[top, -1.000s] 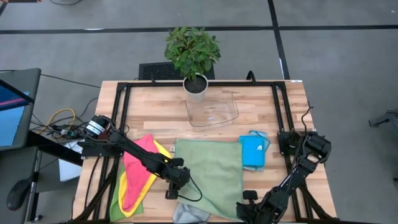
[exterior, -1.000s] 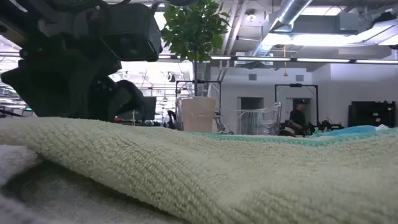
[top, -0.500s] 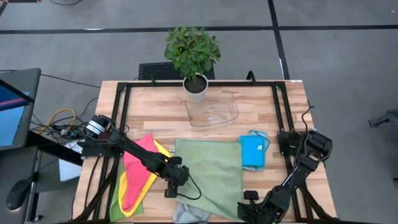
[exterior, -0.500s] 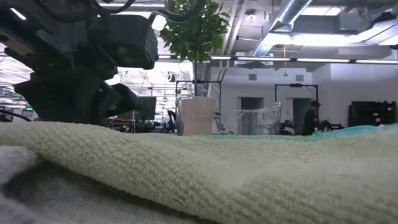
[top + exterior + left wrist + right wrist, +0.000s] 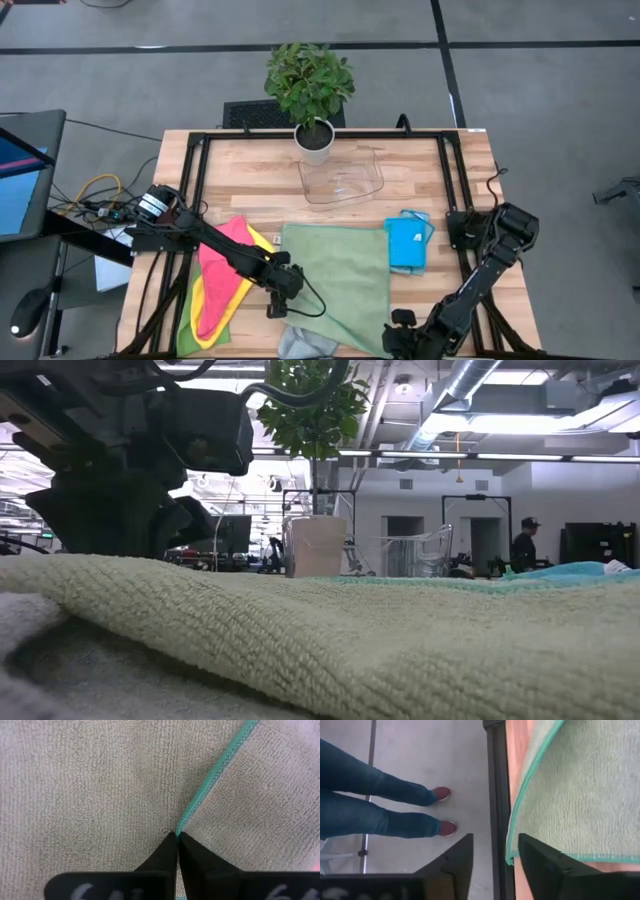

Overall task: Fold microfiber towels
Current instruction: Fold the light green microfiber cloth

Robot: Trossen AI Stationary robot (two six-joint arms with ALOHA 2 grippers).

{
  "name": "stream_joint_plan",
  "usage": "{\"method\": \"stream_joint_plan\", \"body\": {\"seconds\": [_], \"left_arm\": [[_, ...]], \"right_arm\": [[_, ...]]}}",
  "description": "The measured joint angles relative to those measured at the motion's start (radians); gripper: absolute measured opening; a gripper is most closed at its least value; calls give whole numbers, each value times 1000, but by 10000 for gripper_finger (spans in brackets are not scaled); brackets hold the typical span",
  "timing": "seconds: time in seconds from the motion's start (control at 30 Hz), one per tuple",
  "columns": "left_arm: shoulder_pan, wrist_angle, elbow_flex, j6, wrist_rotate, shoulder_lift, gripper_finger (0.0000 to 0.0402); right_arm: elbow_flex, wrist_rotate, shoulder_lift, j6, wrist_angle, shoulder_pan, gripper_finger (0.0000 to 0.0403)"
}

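A green towel [image 5: 337,273] lies spread flat on the wooden worktop [image 5: 240,170], near the front edge and about midway across. The left claw [image 5: 283,283] sits at the towel's left edge; seen from its own wrist, the two dark fingers [image 5: 192,860] are pressed together with the teal hem [image 5: 215,775] running right into their tips, so it looks to be pinching the towel's edge. The right claw [image 5: 400,335] hangs at the towel's front right corner, by the worktop's front edge. Its fingers [image 5: 452,862] are spread, with the towel corner [image 5: 512,855] and the black frame rail [image 5: 496,800] showing between them, and I can't see them touching the cloth.

A grey towel [image 5: 305,343] pokes out from under the green one at the front. To the left lies a pile of pink [image 5: 222,275], yellow [image 5: 200,300] and green cloths. A folded blue towel [image 5: 406,243] rests just right of the spread one. Further back stand a clear tray [image 5: 343,178] and a potted plant [image 5: 311,90].

Below the front edge, a person's legs in jeans and red shoes [image 5: 395,805] stand on the floor.
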Motion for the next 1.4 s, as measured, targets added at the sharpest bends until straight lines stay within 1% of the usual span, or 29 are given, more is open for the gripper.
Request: {"method": "stream_joint_plan", "body": {"seconds": [0.1,0.17,0.27,0.4,0.47,0.53,0.73,0.8,0.83,0.87,1.0,1.13,1.27,1.4], "left_arm": [[0,0,0,-11,0,0,1],[0,0,0,-19,0,0,1],[0,0,0,-24,1,0,1],[0,-7,9,-21,0,0,0],[0,-6,16,-18,-7,0,0],[1,-13,24,-17,-17,0,0],[3,-14,29,-25,-26,0,0],[3,-18,29,-26,-26,0,0],[3,-19,29,-27,-26,0,0],[3,-19,29,-30,-26,0,0],[3,-28,29,-53,-24,0,0],[4,-31,29,-85,0,-2,0],[5,-39,29,-115,27,-14,0],[5,-43,30,-133,37,-21,0]], "right_arm": [[0,0,10,3,0,4,203],[0,1,25,17,1,13,214],[0,-4,60,40,36,17,217],[0,-10,79,78,25,21,208],[0,-8,79,79,16,21,196],[1,-2,79,79,-5,19,172],[1,0,79,55,-7,14,61],[1,-21,79,43,-3,14,25],[1,-32,79,35,-4,14,15],[1,-44,79,29,-4,14,12],[1,-49,79,29,-5,14,21],[30,-51,79,27,-14,14,9],[75,-45,76,11,-96,11,9],[91,-41,76,-8,-123,1,7]]}}
